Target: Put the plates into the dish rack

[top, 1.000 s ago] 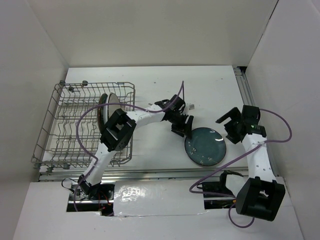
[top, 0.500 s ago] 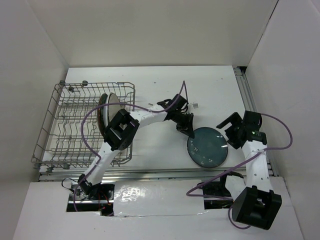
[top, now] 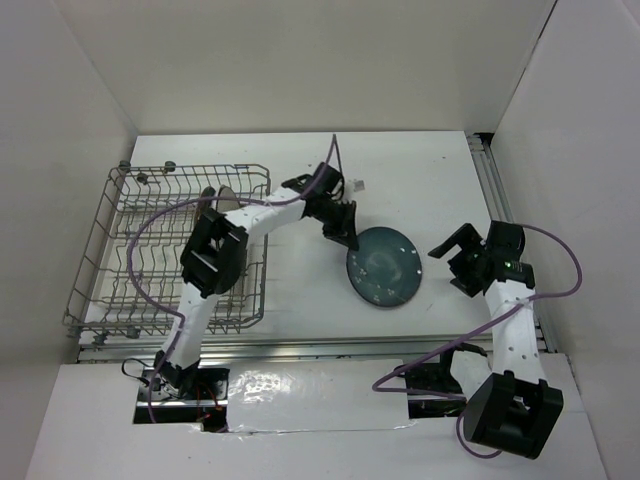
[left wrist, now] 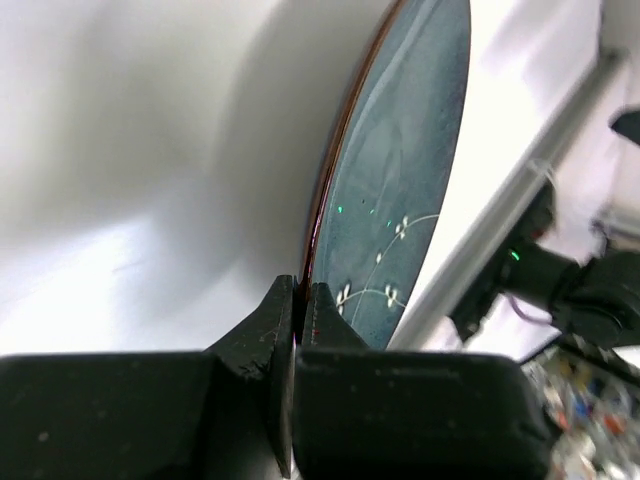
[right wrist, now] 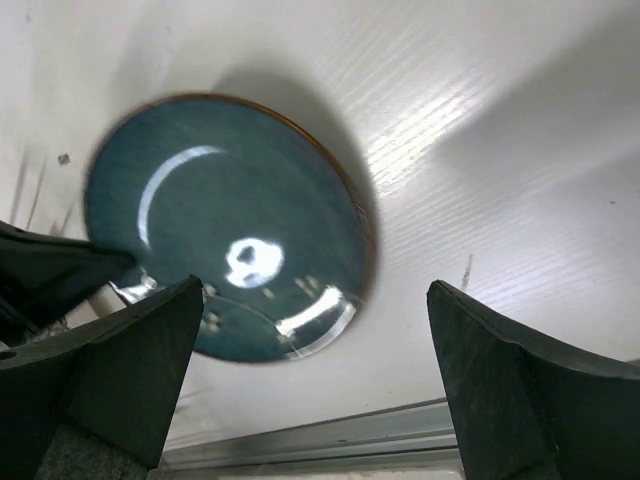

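Between left jaws — teal plate point(left wrist: 400, 180) rim, clamped; right jaws wide, apart.

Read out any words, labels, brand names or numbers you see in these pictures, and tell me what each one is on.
No text can be read in any view.
teal plate: only pale flower-like marks, no letters.
small white tag near the left gripper: too small to read.
dish rack: bare wire, no label shows.
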Controlling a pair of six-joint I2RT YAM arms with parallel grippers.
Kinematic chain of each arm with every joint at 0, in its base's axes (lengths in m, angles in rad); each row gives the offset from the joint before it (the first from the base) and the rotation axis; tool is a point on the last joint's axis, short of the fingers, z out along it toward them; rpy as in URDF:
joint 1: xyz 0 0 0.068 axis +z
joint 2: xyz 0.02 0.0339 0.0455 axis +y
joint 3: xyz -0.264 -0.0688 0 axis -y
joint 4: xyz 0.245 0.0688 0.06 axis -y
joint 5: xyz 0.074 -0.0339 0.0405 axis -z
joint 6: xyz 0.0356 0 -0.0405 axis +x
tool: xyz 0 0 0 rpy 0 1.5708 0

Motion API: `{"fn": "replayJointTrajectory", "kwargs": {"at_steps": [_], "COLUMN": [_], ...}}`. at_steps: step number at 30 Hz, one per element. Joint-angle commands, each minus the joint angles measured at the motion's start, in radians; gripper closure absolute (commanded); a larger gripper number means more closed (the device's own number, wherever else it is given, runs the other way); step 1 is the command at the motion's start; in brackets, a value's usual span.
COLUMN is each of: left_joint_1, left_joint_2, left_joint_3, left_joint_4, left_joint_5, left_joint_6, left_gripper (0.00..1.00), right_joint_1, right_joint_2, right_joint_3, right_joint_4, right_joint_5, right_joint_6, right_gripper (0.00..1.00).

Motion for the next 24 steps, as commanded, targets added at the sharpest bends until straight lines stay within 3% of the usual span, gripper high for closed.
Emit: {"fn": "replayJointTrajectory", "kwargs": {"at_steps": [1, 7, 14, 24], "left_joint_1": [0.053, 0.121, 0.2, 0.559], "left_joint_2": [-0.152, -0.268, -0.471, -0.71], "left_joint_3": [0.027, 0.062, 0.227, 0.338], "left_joint_4": [0.008, -0.019, -0.185, -0.259], "left_joint_5": [0.051, 0.079, -0.045, -0.217], "left_joint_6": [0.051, 0.069, 0.146, 0.181], "left_gripper": [1.0, 1.0, 1.0, 1.0], "right_joint_1": [-0.005, -0.007, -0.007, -0.005], "right_joint_2": [0.021, 0.023, 0.029, 0.054], "right_joint_3": [0.057, 0.035, 0.095, 0.127], "right_joint_4": [0.016, 0.085, 0.063, 0.068], "right_joint_5": [-0.078, -0.188, -0.188, -0.214], "right_joint_6": [-0.041, -0.015, -0.036, -0.047], "right_gripper": [0.0, 0.0, 0.0, 0.0]}}
